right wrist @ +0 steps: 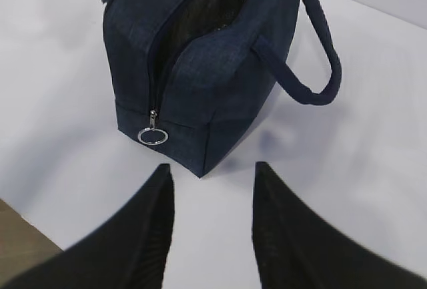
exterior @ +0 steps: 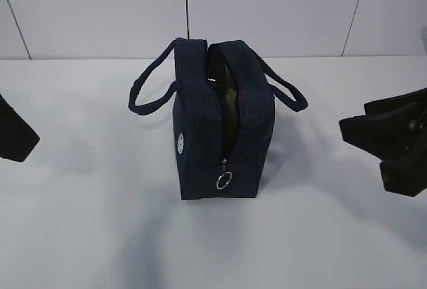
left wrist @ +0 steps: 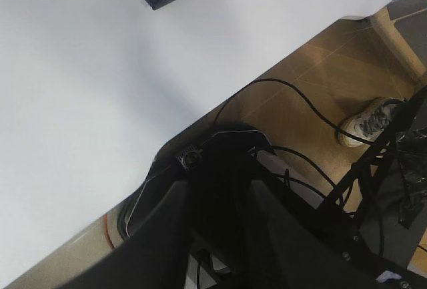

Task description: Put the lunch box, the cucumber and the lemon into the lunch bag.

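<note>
The lunch bag (exterior: 223, 125) is stood upright on the white table (exterior: 80, 235), nearer the far edge than the near one, with its zipper run down to the near end, where the silver ring pull (exterior: 224, 181) hangs, so that the top is parted into a narrow slit. Neither the lunch box, the cucumber nor the lemon is seen on the table in any view; something pale greenish is glimpsed through the slit, but what it is cannot be told. The packing step is therefore judged to be finished or nearly so, and the next move is judged to call for a check of the contents or for a withdrawal. The right gripper (right wrist: 210, 195) is held in the air well to the right of the bag with its fingers parted about half way and nothing between them. The left gripper (left wrist: 217, 235) is held over the table's near edge, well apart from the bag, narrowly parted and empty. Bare table is left on both sides of the bag, while the loop handles (exterior: 150, 85) are spread outward into that room.
</note>
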### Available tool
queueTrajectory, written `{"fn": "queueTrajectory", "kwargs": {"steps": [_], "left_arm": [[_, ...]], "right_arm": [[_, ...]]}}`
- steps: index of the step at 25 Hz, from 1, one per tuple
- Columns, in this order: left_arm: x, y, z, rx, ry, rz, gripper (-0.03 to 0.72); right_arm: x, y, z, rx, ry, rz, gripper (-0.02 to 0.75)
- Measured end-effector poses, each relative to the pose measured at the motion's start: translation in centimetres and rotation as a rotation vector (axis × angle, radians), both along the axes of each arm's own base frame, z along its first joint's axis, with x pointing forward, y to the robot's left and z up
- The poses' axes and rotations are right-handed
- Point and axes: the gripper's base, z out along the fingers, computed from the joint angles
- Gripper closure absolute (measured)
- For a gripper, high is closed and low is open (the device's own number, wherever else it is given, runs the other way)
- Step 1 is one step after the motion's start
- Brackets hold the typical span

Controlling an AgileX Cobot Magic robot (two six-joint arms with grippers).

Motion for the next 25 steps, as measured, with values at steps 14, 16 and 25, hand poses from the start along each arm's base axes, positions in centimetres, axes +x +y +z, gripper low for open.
{"fn": "queueTrajectory", "kwargs": {"steps": [14, 16, 25], "left_arm": [[-4.8, 1.7, 0.1, 0.02, -0.075, -0.005, 0.503], [-6.2, 2.7, -1.2, 0.036, -0.059, 0.014, 0.507], [-10.3, 6.4, -5.5, 0.036, -0.23, 0.077, 0.553]], "right_arm": [[0.9, 0.6, -1.2, -0.026, 0.06, 0.002, 0.442], [1.2, 0.7, -1.6, -0.031, 0.078, 0.001, 0.442], [1.7, 1.1, -1.7, -0.003, 0.055, -0.002, 0.442]]}}
